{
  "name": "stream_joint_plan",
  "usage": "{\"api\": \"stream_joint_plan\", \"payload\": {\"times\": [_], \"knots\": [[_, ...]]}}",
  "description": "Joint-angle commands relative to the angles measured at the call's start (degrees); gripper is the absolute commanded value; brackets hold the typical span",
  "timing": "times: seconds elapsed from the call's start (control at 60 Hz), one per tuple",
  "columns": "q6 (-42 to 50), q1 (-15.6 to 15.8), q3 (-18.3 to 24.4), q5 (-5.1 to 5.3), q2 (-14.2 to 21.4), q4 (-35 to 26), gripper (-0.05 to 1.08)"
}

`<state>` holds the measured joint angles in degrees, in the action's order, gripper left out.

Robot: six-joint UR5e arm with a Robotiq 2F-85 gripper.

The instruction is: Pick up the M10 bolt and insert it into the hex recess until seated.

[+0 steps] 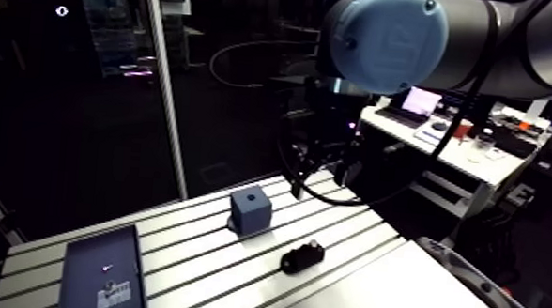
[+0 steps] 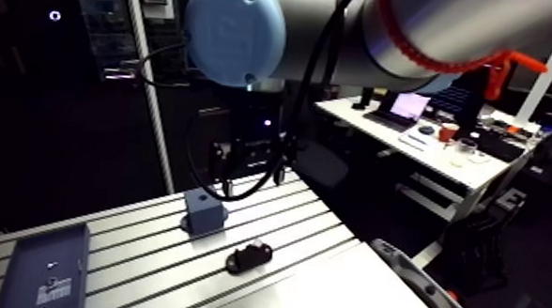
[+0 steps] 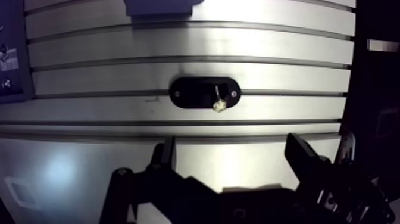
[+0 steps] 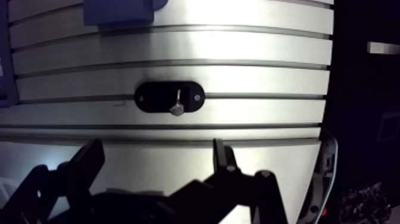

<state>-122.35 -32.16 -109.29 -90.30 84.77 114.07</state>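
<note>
Slotted table carries a black holder cradling the bolt; gripper gapes wide, empty; blue block mostly cut off in the wrist view.

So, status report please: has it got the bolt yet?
Gripper open, empty. Bolt on black holder ahead of it, not yet picked. Blue block with recess beyond; path looks clear.

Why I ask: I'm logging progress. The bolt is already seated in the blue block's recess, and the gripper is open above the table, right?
No. The wrist view shows the bolt lying on the black oval holder, not in the blue block. The gripper is open above the table, as you said.
</note>
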Motion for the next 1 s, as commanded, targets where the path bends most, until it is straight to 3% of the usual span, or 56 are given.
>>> {"api": "stream_joint_plan", "payload": {"times": [0.017,0.367,0.833,1.0], "knots": [[0.0,0.0,-1.7,-0.01,-0.2,3.0,0.01],[0.0,0.0,-3.9,0.17,-0.5,5.9,0.01],[0.0,-0.1,-6.4,0.08,-4.1,11.6,0.01],[0.0,-0.2,-7.1,0.08,-5.1,12.6,0.10]]}}
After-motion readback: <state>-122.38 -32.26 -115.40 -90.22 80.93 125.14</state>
